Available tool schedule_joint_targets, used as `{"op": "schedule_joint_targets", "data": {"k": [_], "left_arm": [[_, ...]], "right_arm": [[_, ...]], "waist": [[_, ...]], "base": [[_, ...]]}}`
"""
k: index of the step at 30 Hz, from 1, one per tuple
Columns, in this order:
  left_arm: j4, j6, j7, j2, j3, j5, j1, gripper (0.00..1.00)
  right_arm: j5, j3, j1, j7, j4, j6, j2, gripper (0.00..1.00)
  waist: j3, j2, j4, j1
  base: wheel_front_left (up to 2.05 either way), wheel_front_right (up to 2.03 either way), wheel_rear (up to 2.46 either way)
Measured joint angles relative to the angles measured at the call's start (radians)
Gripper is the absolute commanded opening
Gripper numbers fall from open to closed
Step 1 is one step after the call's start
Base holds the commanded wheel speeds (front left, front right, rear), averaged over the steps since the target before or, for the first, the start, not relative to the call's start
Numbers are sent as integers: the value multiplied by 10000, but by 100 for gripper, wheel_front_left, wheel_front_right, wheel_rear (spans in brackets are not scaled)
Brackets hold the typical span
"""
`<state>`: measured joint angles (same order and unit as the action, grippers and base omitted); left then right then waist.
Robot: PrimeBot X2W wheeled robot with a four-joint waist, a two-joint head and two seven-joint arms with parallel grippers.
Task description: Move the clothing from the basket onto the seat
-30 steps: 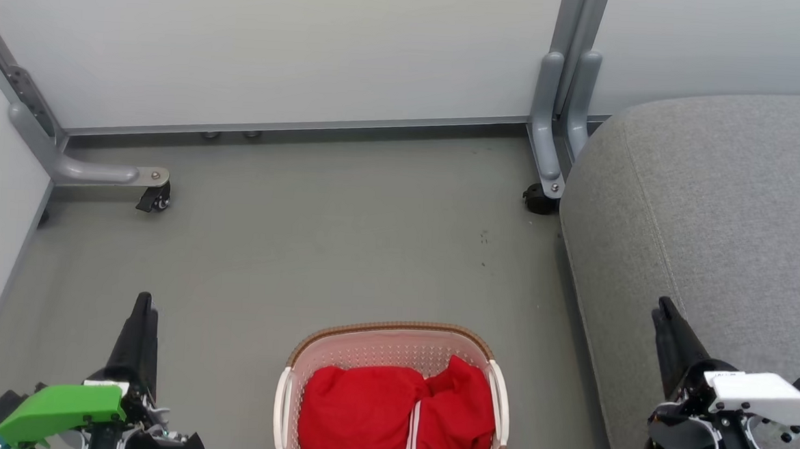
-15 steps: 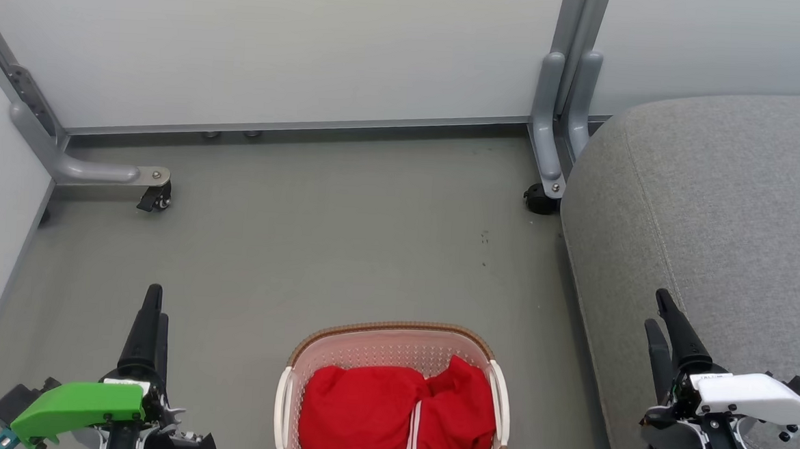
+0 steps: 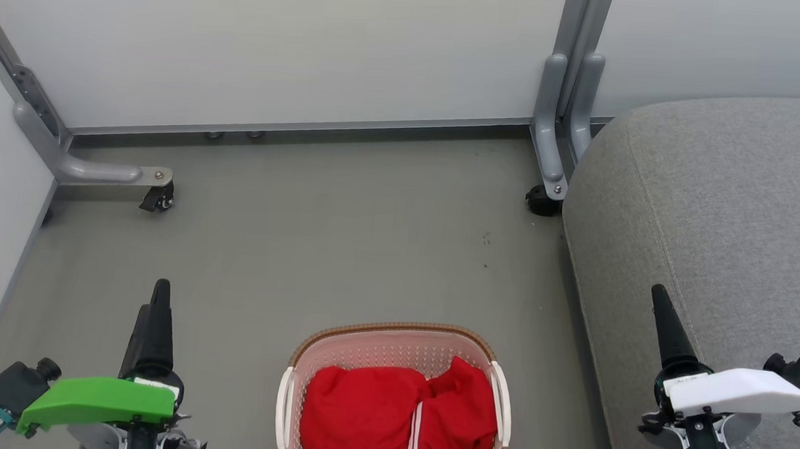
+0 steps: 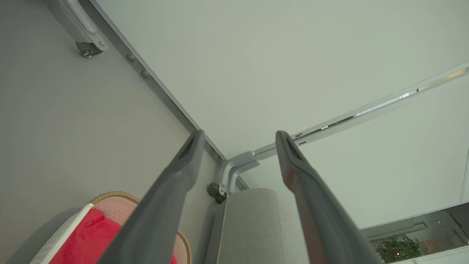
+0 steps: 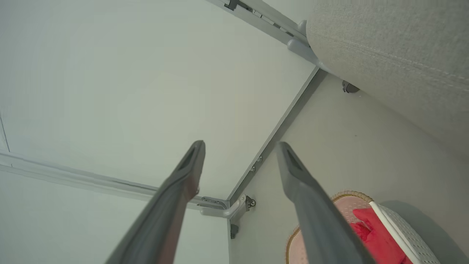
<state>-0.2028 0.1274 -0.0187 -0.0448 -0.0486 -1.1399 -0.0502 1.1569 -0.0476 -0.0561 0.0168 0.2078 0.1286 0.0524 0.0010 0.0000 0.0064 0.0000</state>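
The cream basket [image 3: 394, 330] with its brown rim stands on the floor at the bottom centre of the head view. The red clothing [image 3: 376, 415] fills it, with a pair of white stripes down the middle. To the right rises the grey seat [image 3: 716, 200], bare on top. My left gripper [image 3: 161, 291] hovers left of the basket, my right gripper [image 3: 658, 294] over the seat's front edge. Both are well apart from the clothing. In the wrist views, the left gripper [image 4: 239, 135] and right gripper [image 5: 240, 145] are open and hold nothing. Basket [image 4: 113, 193] and clothing [image 5: 377, 238] show low in those views.
White partition panels close off the back and left. Their grey metal feet end in casters [image 3: 158, 199] [image 3: 541, 201] on the grey floor [image 3: 337, 248]. One caster sits right by the seat's far corner.
Both wrists have rolled: the green left housing and the white right housing now lie flatter. The left gripper has shifted slightly right and forward. Basket and clothing are unmoved.
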Motion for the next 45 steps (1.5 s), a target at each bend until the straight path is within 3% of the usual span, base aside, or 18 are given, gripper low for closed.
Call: {"op": "schedule_joint_targets", "data": {"k": [22,45], "left_arm": [[533,-305,-736,2,790,4023,201,100],[343,-575,-1373,-4,1170,6378,391,100]], "right_arm": [[-4362,677,312,736,-366,2,196,100],[-7273,1206,533,1379,-483,4,368,100]], "waist": [[-84,0,114,0],[-213,0,236,0]], "base": [[0,0,0],[0,0,0]]}}
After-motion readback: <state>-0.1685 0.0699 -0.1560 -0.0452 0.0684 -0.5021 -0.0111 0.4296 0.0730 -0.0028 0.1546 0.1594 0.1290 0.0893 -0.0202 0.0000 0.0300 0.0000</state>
